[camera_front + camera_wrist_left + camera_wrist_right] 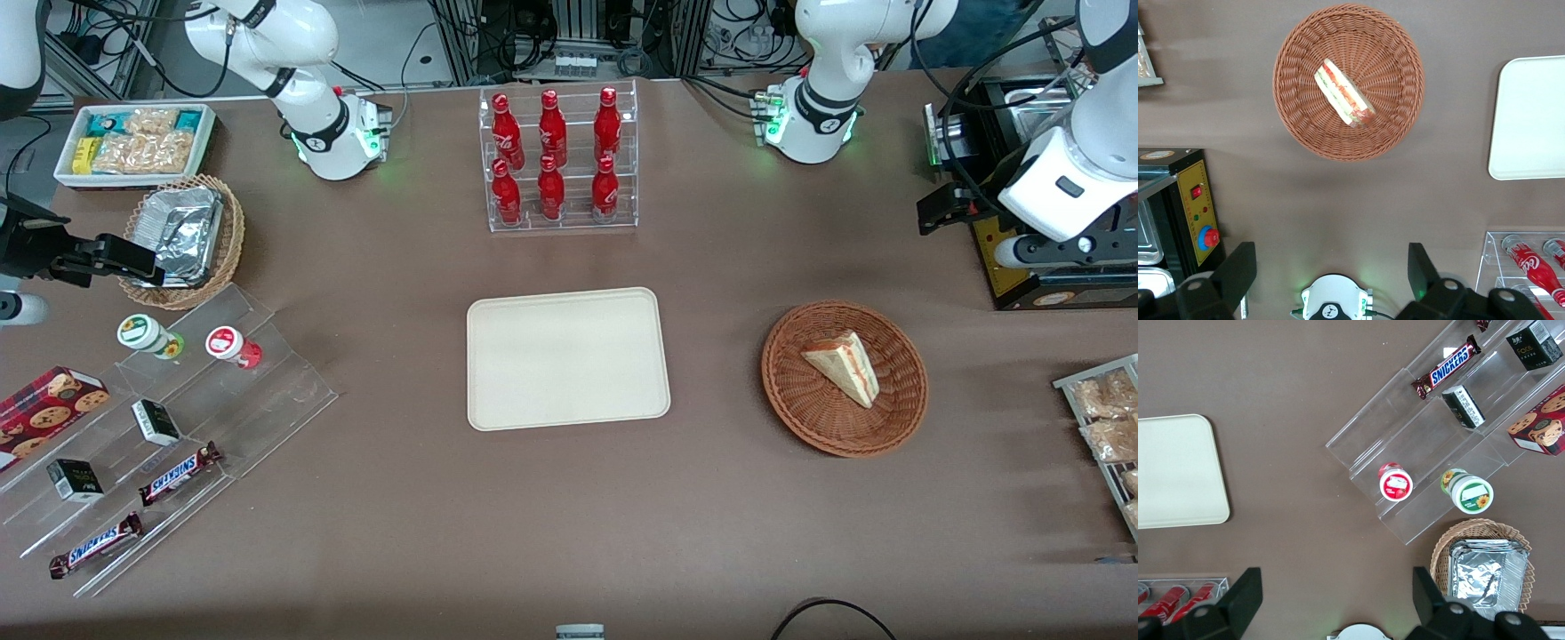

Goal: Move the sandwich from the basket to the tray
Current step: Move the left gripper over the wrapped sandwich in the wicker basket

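The sandwich (845, 364) (1343, 93), a pale bread wedge with red and green filling along its cut edge, lies in the round reddish-brown wicker basket (800, 418) (1298, 120). The cream rectangular tray (567, 358) (1531, 113) sits bare at the table's middle, beside the basket toward the parked arm's end. My left gripper (932, 213) (1328, 267) hangs open and holds nothing. It is well above the table, farther from the front camera than the basket and toward the working arm's end. Its black fingers (1238, 267) stand wide apart.
A clear rack of red bottles (556, 160) stands farther back than the tray. A black control box (1022, 258) (1195, 207) sits by the gripper. A wire rack of snack packets (1107, 418) lies at the working arm's end. The arm's base (813, 124) is at the back.
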Controlling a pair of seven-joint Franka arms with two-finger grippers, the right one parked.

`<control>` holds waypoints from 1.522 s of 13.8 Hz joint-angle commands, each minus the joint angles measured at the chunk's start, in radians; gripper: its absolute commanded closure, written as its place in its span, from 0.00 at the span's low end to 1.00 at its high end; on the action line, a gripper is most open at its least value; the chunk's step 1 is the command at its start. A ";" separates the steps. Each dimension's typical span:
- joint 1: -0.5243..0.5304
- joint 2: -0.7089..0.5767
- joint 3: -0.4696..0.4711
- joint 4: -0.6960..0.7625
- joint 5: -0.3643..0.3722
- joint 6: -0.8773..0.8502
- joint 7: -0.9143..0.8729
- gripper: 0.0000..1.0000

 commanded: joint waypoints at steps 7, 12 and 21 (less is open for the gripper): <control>0.001 0.046 0.005 -0.044 0.001 0.080 0.009 0.00; 0.004 0.117 0.006 -0.145 0.003 0.264 -0.001 0.00; 0.007 0.319 0.011 -0.157 0.008 0.453 -0.021 0.00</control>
